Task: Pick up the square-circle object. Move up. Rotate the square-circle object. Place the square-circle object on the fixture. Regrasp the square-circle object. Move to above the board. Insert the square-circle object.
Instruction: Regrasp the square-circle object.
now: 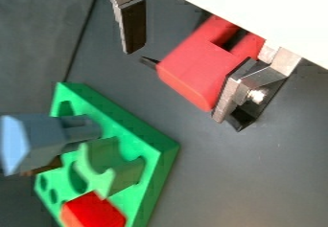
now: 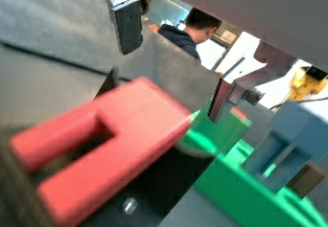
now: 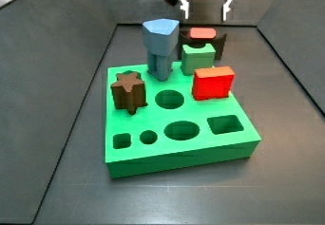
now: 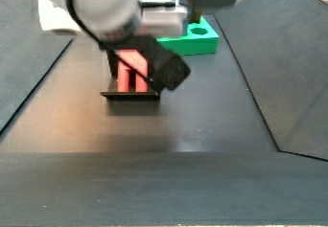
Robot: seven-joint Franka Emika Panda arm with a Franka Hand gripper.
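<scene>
In a wrist view, the gripper (image 1: 193, 63) hangs over a dark desk (image 1: 244, 183). Its two silver fingers are spread wide: one finger (image 1: 129, 22) stands clear of everything, and the other finger (image 1: 251, 89) is above the dull-red peg (image 1: 199, 66). The peg lies below the fingers and is not pinched. Nearer the camera sits the green board (image 1: 138, 140), holding a grey-blue piece (image 1: 26, 140) and a bright red cube (image 1: 92, 213).

In a wrist view from lower down, the peg (image 2: 96, 145) fills the foreground, blurred, a square block with a slot cut into it. The gripper (image 2: 174, 63) shows above it with its dark-padded fingers (image 2: 127, 25) apart. The board (image 2: 244, 188) lies beyond.

In a side view, the board (image 3: 191, 151) is in front, with round, oval and square holes in its top. On it stand a grey-blue piece (image 3: 159, 46), a dark brown star peg (image 3: 127, 89), a green piece (image 3: 196, 58) and a red cube (image 3: 214, 83). Behind the board the peg (image 3: 202, 34) rests in the dark fixture (image 3: 219, 45), and the gripper (image 3: 204, 6) hangs just above it.

In a side view from the opposite end, the arm hides much of the scene. The peg (image 4: 129, 70) lies in the fixture (image 4: 132, 96) on the desk (image 4: 141, 135), with the gripper (image 4: 148, 58) above it. Its fingers are hidden here. The board (image 4: 195, 41) lies behind.
</scene>
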